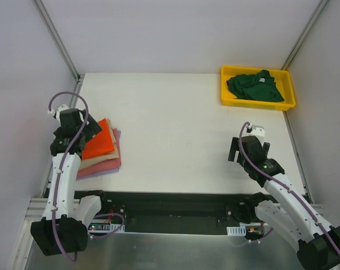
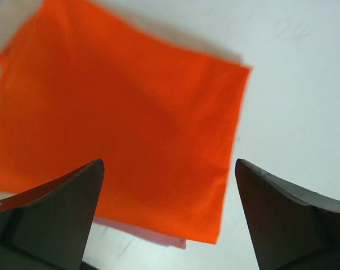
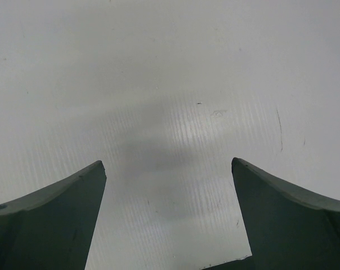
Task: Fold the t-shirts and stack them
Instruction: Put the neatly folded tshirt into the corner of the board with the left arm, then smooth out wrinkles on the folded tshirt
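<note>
A folded orange-red t-shirt (image 1: 99,140) lies on top of a stack at the table's left, over a tan shirt (image 1: 99,163) and a pink shirt (image 1: 115,164). In the left wrist view the orange-red shirt (image 2: 119,124) covers the left and middle of the frame, with a pink edge (image 2: 159,236) showing under it. My left gripper (image 1: 85,128) is open and empty just above the stack. A crumpled dark green t-shirt (image 1: 254,86) lies in the yellow tray (image 1: 229,95) at the far right. My right gripper (image 1: 240,149) is open and empty over bare table (image 3: 170,112).
The white table (image 1: 175,129) runs between the stack and the tray. White walls and metal frame rails close in the left, right and far sides. A black rail with electronics runs along the near edge between the arm bases.
</note>
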Tool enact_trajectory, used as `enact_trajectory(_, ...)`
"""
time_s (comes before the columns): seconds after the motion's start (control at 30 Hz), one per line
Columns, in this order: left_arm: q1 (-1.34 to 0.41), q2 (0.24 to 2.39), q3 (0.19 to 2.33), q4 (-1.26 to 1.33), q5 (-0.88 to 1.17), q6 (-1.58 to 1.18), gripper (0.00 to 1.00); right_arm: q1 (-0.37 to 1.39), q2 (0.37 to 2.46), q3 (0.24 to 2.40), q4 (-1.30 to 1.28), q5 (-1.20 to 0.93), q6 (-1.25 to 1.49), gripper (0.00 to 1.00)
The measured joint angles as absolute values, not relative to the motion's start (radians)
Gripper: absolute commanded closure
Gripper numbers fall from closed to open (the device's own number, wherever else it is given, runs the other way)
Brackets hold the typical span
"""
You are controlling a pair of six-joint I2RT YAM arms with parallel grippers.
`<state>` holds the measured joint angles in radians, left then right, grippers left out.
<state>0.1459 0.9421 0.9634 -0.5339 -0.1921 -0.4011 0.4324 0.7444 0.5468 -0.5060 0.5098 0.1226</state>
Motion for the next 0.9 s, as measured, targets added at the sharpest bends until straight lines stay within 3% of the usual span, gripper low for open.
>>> enact_trajectory(0.23,0.146,0.873,0.619,-0.549,-0.206,-0.712,0.01,0.429,0.808,0.548,-0.506,0.484,0.122,0.04)
enact_trajectory(0.43,0.146,0.649,0.446,-0.543,-0.21,-0.834,0.01,0.429,0.822,0.549,-0.506,0.473,0.126,0.04)
enact_trajectory(0.67,0.146,0.579,0.576,-0.586,-0.17,-0.847,0.01,0.427,0.821,0.596,-0.513,0.461,0.135,0.04)
enact_trajectory(0.9,0.08,0.748,0.908,-0.442,0.12,-0.741,0.01,0.368,0.794,0.722,-0.526,0.469,0.188,0.04)
